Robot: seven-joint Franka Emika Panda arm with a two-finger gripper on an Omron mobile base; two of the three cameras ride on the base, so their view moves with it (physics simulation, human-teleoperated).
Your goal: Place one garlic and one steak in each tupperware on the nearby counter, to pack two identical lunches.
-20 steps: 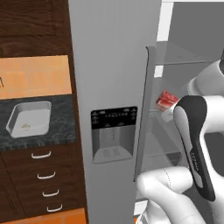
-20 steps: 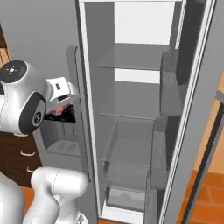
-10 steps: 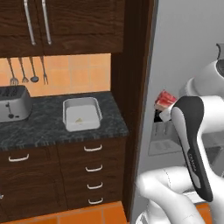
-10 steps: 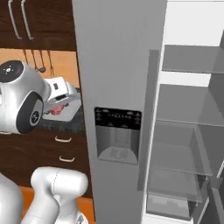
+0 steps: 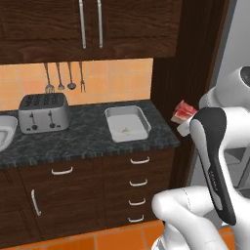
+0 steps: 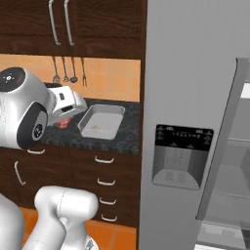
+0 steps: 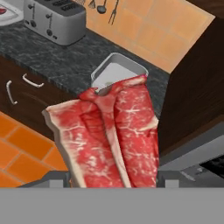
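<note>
Hanging off the counter's [image 5: 88, 139] right end beside the dark cabinet side panel, gripper [image 5: 181, 118] clamps a steak [image 7: 113, 140] between its jaws. Rectangular tupperware [image 5: 128, 123] with a garlic [image 5: 126, 130] sits near that edge, toaster [image 5: 43, 112] farther left. Views swung since earlier: fridge now only at left view's right edge.

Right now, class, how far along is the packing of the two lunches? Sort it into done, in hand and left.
Done: the rectangular tupperware on the counter already holds a small pale garlic.
In hand: the end effector is shut on a steak, carried off the counter's right end.
Left: putting this steak into that tray. The second tupperware sits beyond the toaster; its contents are unclear.
</note>
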